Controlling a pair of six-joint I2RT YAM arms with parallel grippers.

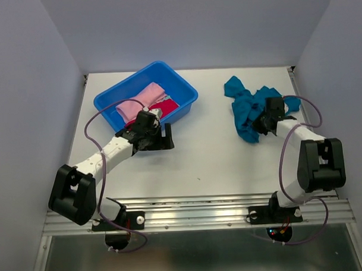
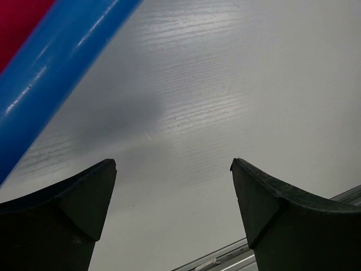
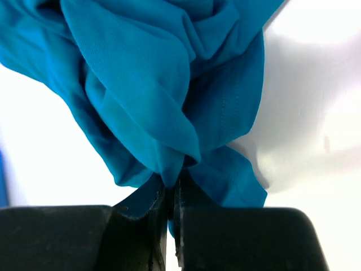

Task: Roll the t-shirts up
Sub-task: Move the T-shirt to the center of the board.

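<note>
The blue shirt [image 1: 246, 106] lies in a crumpled heap at the far right of the table [image 1: 217, 161]; the right gripper [image 3: 171, 189] is pinched tight on a fold at its near edge. This looks like the very start; the shirt is grabbed but not spread flat, and no roll is begun. Next it likely needs pulling out and laying smooth; a gentle tug, so the thin cloth does not slip free. The left gripper [image 2: 172, 165] hangs low over bare table just beside the tub [image 1: 111, 101], jaws wide apart, nothing in them; it is well apart from the blue shirt. A pink shirt [image 1: 143, 98] and a red shirt [image 1: 166, 106] sit bundled in the tub; its wall could get in the way of fetching them.
</note>
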